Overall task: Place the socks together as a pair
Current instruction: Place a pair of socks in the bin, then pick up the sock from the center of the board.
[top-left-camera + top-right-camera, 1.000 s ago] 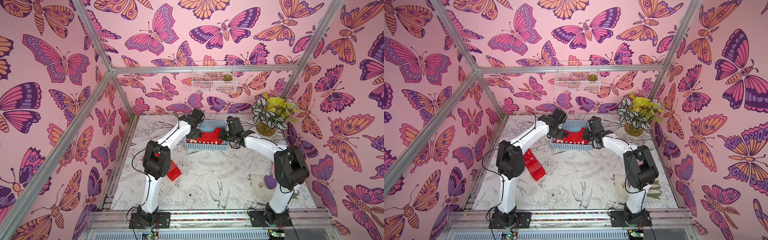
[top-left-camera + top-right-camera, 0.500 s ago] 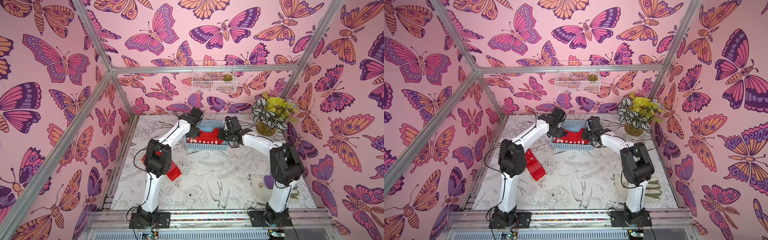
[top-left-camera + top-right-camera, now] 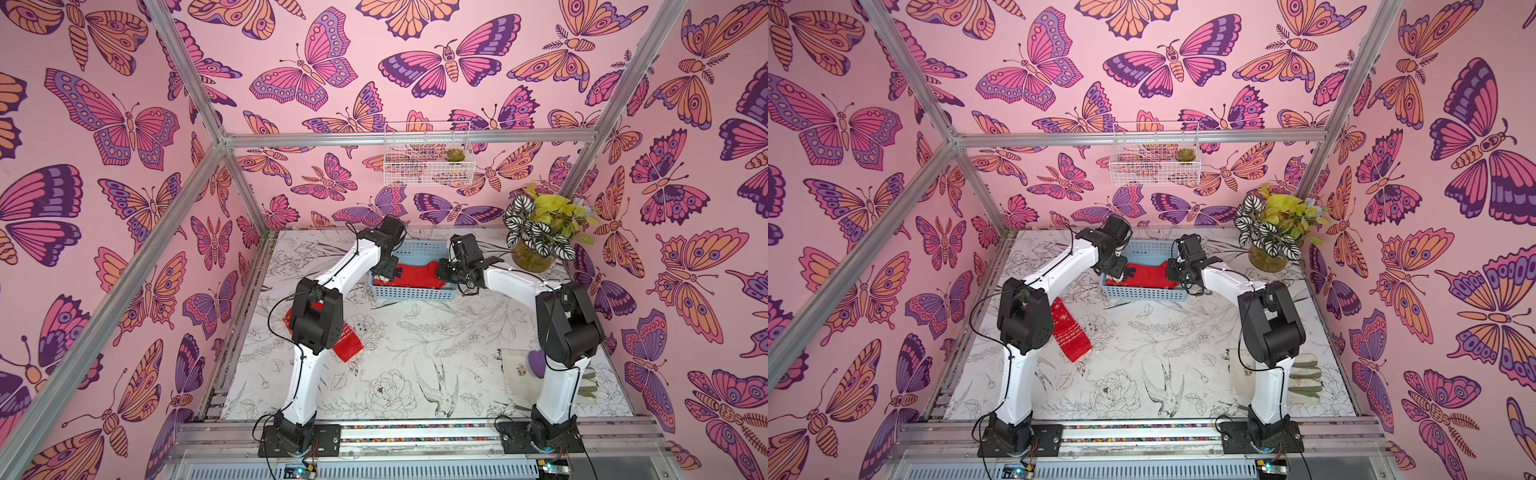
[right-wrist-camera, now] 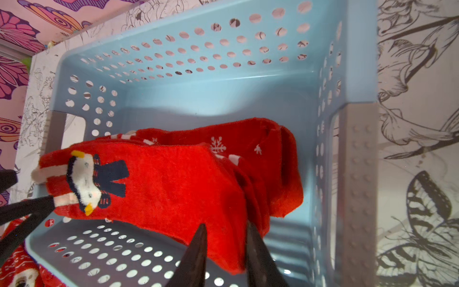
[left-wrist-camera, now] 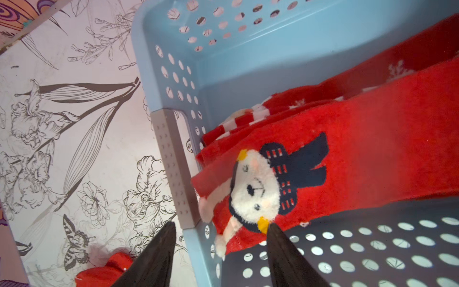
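Reaching from bases at 7 and 5 o'clock, the two arms meet over the blue basket at 12 o'clock on the table, and both top views show only a red heap inside it. The wrist views sort that heap out. An animal-face sock lies on top, stretched along the basket, with a snowflake sock and a striped sock beneath it. The left gripper stands wide, with the sock's cuff and the basket's end wall showing in the gap. From the right wrist, the left fingers sit on either side of the basket's end wall, gripping nothing. The right gripper is parted only narrowly over the toe end, with red cloth showing in the gap; whether the pads touch it I cannot tell. A loose sock with white stitching lies flat on the table at 9 o'clock, nearly all of it showing in a top view. The left arm's elbow covers most of this sock in a top view. A plant stands at 1 o'clock.
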You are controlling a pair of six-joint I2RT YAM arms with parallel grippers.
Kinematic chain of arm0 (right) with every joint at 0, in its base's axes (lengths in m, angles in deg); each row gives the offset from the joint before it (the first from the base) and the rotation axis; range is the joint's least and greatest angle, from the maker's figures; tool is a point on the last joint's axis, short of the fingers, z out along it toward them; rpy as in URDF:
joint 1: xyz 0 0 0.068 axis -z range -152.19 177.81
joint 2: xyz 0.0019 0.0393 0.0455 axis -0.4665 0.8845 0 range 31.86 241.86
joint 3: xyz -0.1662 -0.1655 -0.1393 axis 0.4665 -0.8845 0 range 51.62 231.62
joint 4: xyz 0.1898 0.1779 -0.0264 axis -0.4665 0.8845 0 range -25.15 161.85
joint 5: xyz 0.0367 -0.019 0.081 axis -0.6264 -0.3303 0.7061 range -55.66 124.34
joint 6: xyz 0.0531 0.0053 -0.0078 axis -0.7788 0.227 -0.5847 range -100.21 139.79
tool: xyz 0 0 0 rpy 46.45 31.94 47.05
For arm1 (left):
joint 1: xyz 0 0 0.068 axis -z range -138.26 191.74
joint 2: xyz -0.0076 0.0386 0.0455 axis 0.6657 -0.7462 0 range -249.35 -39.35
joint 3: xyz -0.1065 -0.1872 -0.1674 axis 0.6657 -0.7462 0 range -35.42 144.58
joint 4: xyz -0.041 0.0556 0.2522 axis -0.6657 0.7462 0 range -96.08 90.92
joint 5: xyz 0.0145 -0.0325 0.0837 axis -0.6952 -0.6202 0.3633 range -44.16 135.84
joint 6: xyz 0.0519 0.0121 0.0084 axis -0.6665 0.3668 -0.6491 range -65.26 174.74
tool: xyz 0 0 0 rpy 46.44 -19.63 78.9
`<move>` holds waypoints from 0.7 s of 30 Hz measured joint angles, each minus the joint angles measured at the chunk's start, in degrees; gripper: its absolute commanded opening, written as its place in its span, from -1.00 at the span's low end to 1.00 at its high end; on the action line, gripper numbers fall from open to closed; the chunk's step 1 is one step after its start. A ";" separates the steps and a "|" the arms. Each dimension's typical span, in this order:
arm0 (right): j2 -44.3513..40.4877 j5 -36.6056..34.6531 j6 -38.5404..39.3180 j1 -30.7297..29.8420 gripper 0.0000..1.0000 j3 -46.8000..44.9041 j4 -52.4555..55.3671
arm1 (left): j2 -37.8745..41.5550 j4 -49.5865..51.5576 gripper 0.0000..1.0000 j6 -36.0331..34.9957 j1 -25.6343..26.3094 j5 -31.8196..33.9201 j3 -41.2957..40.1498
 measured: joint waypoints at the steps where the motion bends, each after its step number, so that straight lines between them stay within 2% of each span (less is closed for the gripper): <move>1: -0.31 0.13 0.07 0.13 -0.27 0.39 0.72 | 0.26 0.07 0.30 0.22 0.04 0.17 0.00; 7: -8.79 0.46 0.22 0.33 -0.21 1.20 5.03 | 6.45 0.20 0.29 2.49 0.42 1.16 0.00; 11: -18.45 0.13 0.42 0.33 -0.23 -1.44 4.94 | 17.00 -0.87 0.29 5.44 0.42 0.24 -2.80; 16: -30.27 0.76 0.46 0.33 -0.28 -12.00 2.51 | 31.63 -4.81 0.28 10.36 0.42 -3.26 -15.98; 21: -38.71 1.33 0.39 0.28 -0.30 -25.20 -0.39 | 41.83 -9.27 0.28 16.26 0.42 -6.67 -36.68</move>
